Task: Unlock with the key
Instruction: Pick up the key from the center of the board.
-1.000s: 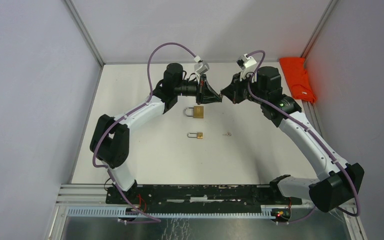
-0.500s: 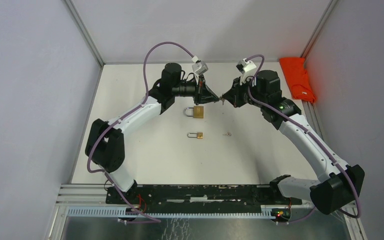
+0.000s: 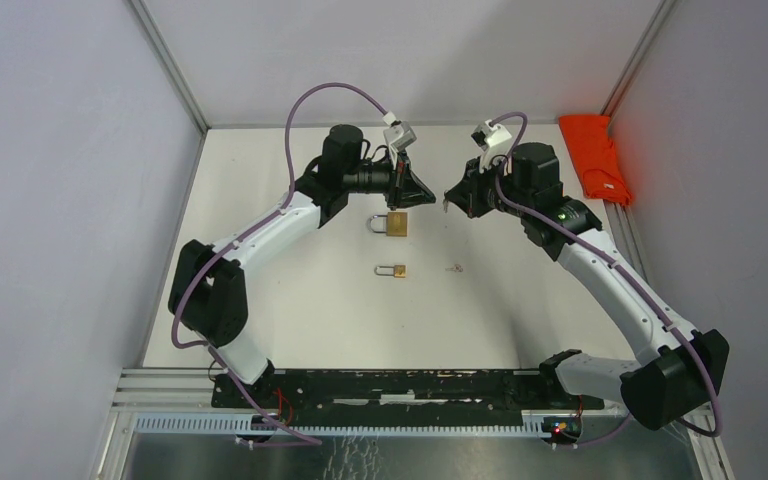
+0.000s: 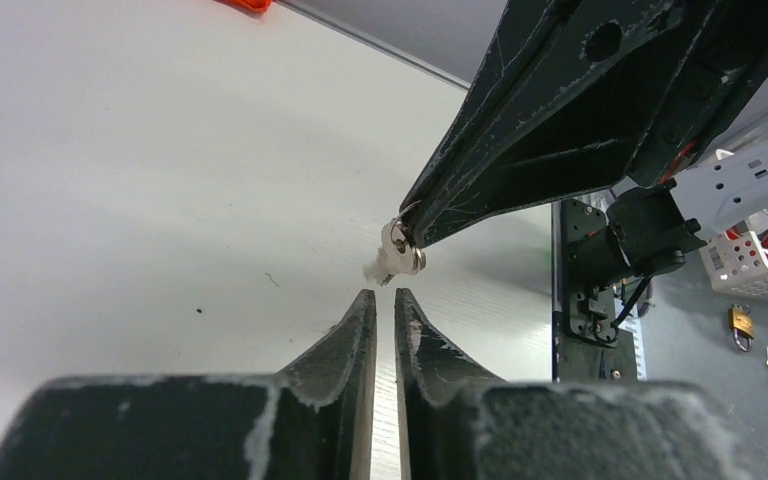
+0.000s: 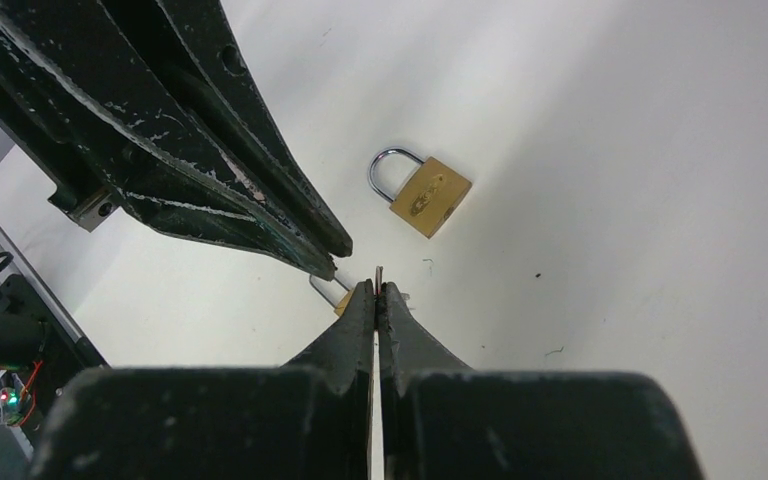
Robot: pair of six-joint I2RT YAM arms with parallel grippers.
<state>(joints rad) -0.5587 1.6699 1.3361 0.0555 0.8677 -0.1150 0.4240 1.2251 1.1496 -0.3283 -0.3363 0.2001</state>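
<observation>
The key [image 4: 401, 252] is clamped in the closed right gripper [image 3: 449, 198], tip-to-tip with the left gripper [image 4: 384, 300], apparently for a handover or regrip. The left jaws are slightly parted, with nothing between them. 2 locks lie below on the table [image 3: 290, 260]: the larger padlock [image 3: 392, 224] far, the smaller padlock [image 3: 392, 270] nearer.

No lettering is legible anywhere, not even on the larger padlock [image 3: 396, 225].
</observation>
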